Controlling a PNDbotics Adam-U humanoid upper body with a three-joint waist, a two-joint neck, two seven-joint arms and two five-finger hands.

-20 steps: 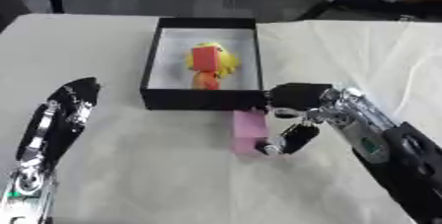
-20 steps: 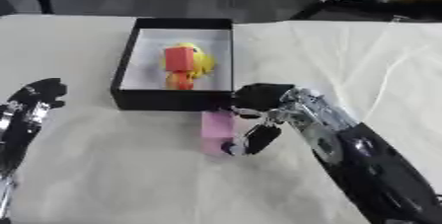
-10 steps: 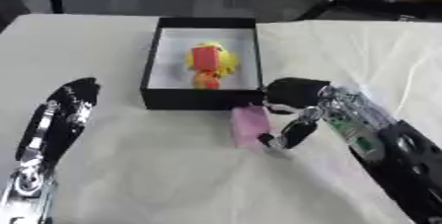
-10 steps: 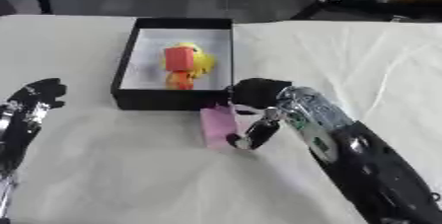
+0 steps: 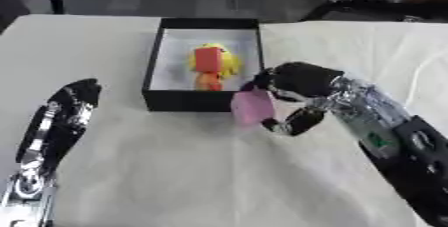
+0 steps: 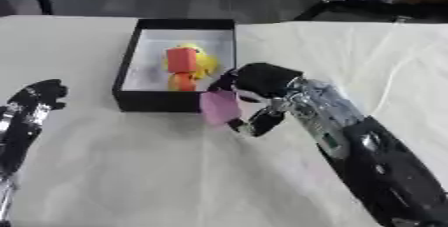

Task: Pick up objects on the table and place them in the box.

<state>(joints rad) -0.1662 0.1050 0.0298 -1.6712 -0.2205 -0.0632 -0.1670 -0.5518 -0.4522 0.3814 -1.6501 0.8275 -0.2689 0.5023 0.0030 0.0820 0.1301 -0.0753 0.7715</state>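
**Pink block held at the box's near wall**

Left eye view: My right hand (image 5: 297, 83) comes in from four o'clock, its fingers curled round a pink block (image 5: 253, 107), the thumb under it. The block sits at the near right corner of the black box (image 5: 157, 61), against the outside of its front wall, tilted; I cannot tell whether it touches the white table (image 5: 175, 171). Inside the box, toward eleven o'clock from the block, lies a yellow toy (image 5: 223, 61) with an orange block (image 5: 208, 61) on it. My left hand (image 5: 66, 116) rests at eight o'clock, fingers straight and released, holding nothing.

Right eye view: The same grasp shows. The pink block overlaps the box's front rim, and my left hand lies well apart from the box.
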